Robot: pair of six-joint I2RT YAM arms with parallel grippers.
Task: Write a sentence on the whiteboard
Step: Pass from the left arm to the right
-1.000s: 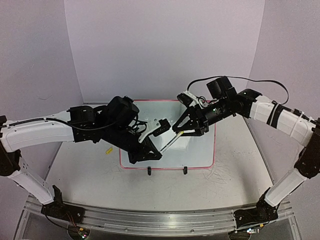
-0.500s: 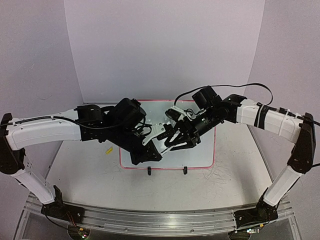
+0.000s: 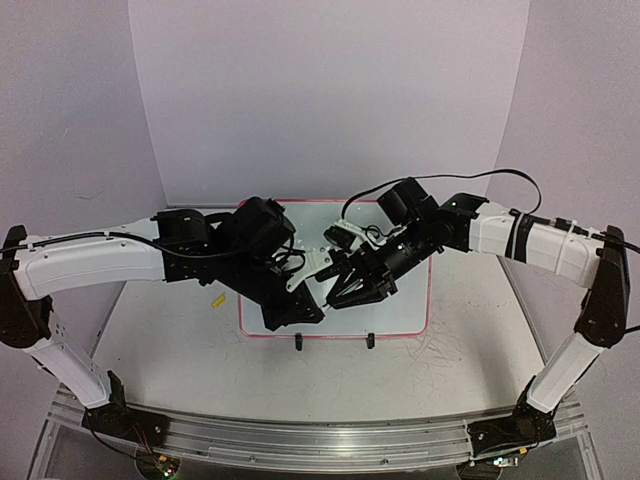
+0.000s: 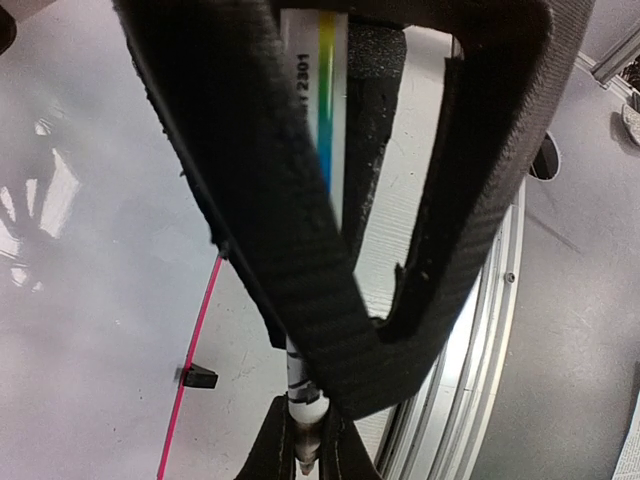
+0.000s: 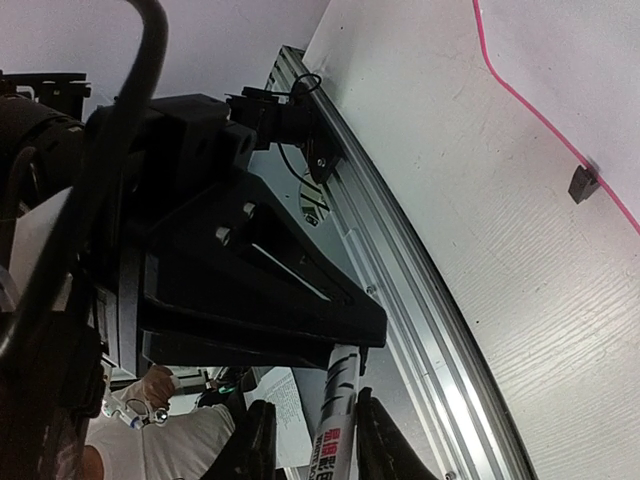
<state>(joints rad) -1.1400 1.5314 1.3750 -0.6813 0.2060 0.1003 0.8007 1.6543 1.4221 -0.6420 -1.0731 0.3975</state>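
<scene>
Left gripper (image 3: 298,306) clamps a marker (image 4: 326,150) by its barrel, above the whiteboard's (image 3: 405,312) left half. Over the whiteboard's middle, the right gripper (image 3: 343,291) sits narrow astride the marker's end; whether it pinches cannot be told. The whiteboard lies flat beneath both.

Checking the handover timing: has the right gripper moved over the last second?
Yes. The right gripper has moved left and nearer the whiteboard's black clip feet, closing on the left gripper.
</scene>
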